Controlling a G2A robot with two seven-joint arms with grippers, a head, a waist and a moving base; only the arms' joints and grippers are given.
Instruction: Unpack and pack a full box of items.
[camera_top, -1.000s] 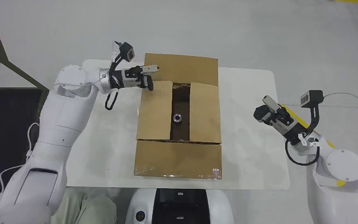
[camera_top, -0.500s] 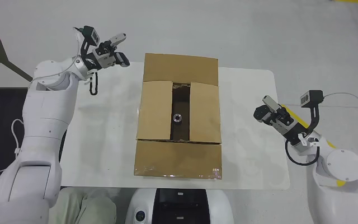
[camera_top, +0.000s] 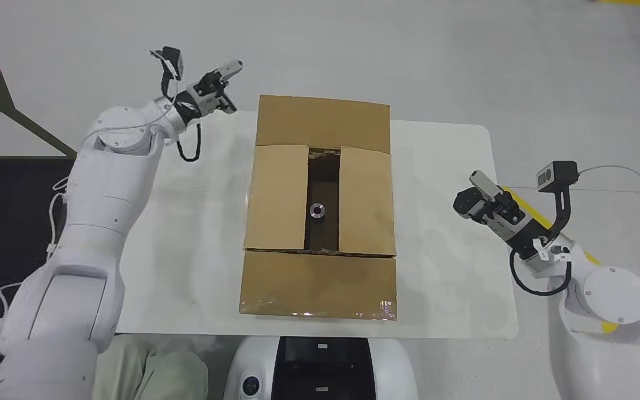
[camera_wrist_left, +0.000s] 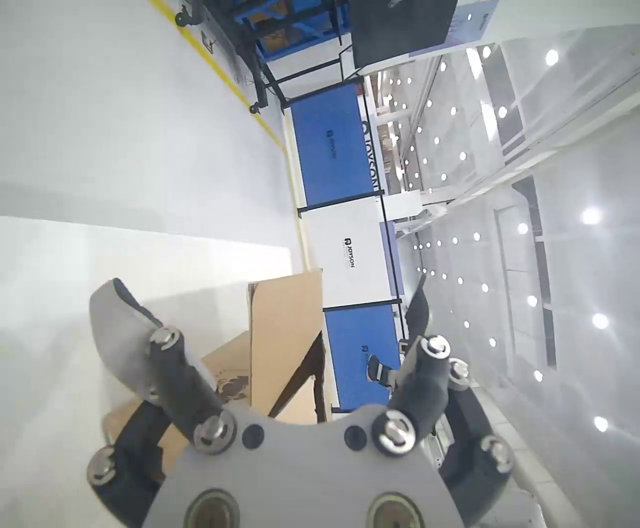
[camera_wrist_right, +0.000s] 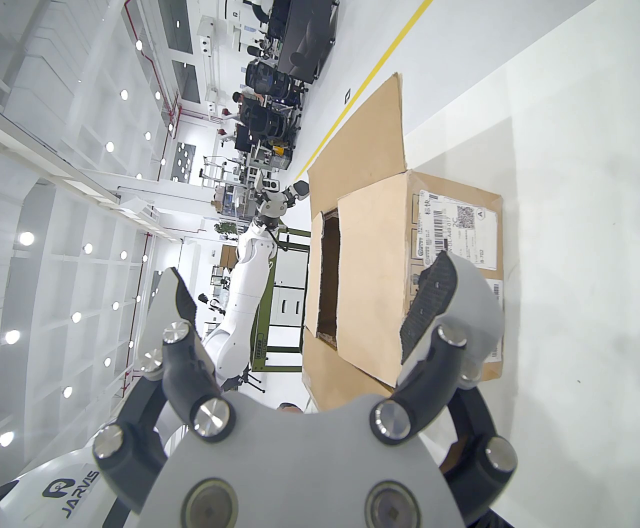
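Standing mid-table (camera_top: 450, 270), the box (camera_top: 318, 285) had its side flaps (camera_top: 277, 197) nearly shut, so a pincer entering could probably snag one and drag the box. The left pincer (camera_top: 225, 82), by the far left corner, and the right pincer (camera_top: 468, 192), near the right edge, were spread and empty.

Large robotics lab hall: blue partition panels (camera_wrist_left: 332, 150), yellow floor line (camera_wrist_left: 220, 75), office chairs (camera_wrist_right: 264, 76).
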